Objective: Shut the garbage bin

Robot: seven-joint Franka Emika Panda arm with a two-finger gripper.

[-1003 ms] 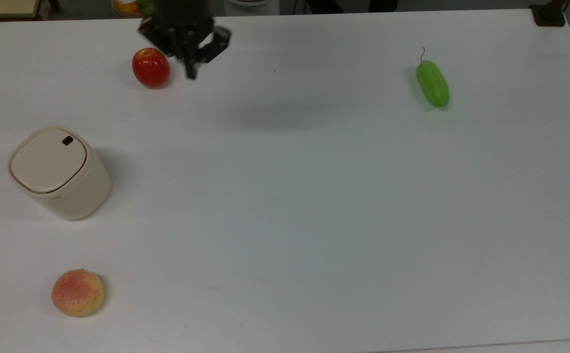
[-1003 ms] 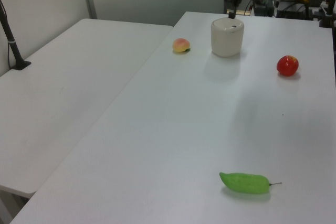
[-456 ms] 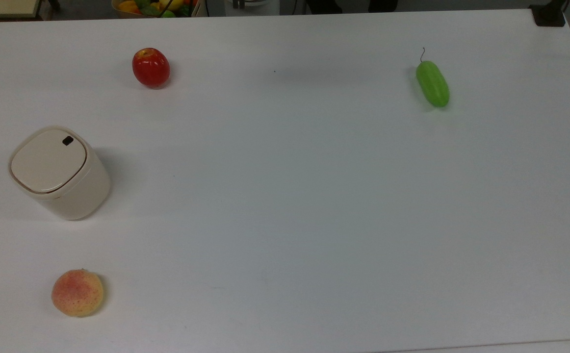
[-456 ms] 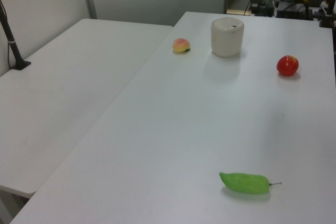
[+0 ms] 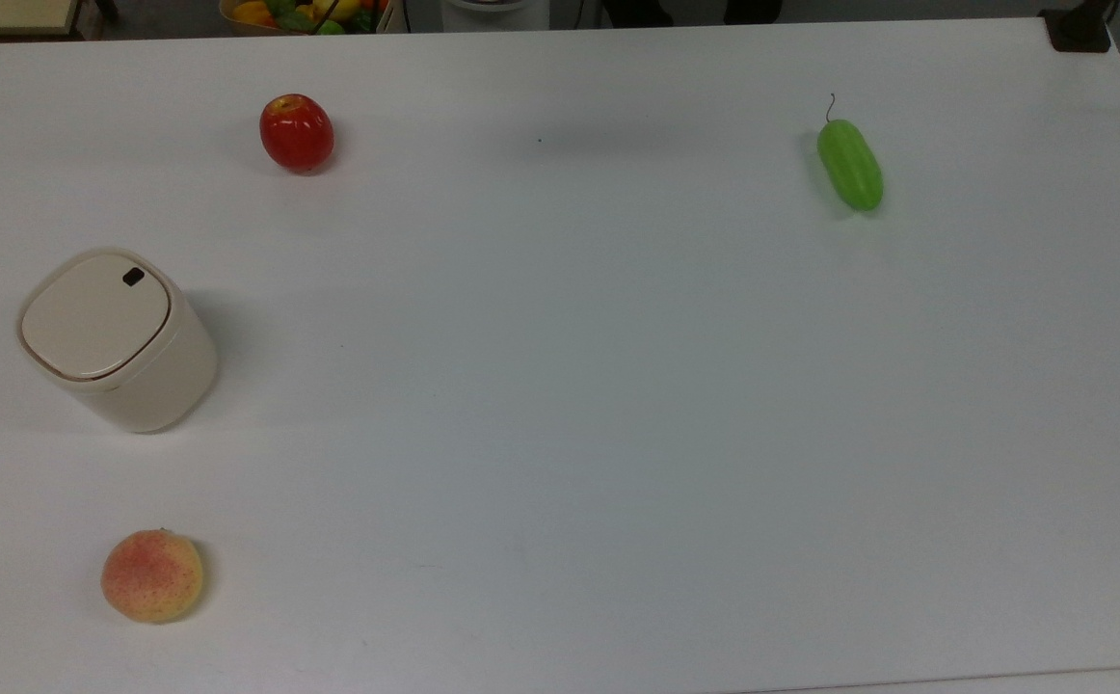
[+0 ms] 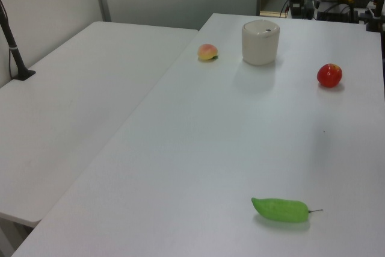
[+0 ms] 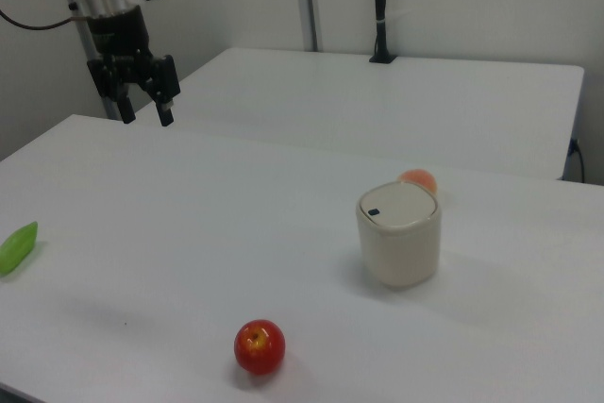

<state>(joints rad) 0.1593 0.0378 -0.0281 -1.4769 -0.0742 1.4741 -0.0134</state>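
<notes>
We judge the garbage bin (image 5: 117,337) closed (lid flat), so our open, empty gripper (image 7: 143,112) need only hang clear.

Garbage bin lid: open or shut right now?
Shut. The lid lies flat and flush on the garbage bin, standing upright; the right view shows the same.

White arm, black end effector

We see a white rounded arm segment with a grey band, a thin black cable beside it, and a black end effector (image 7: 143,112) with two dark fingers spread.
</notes>
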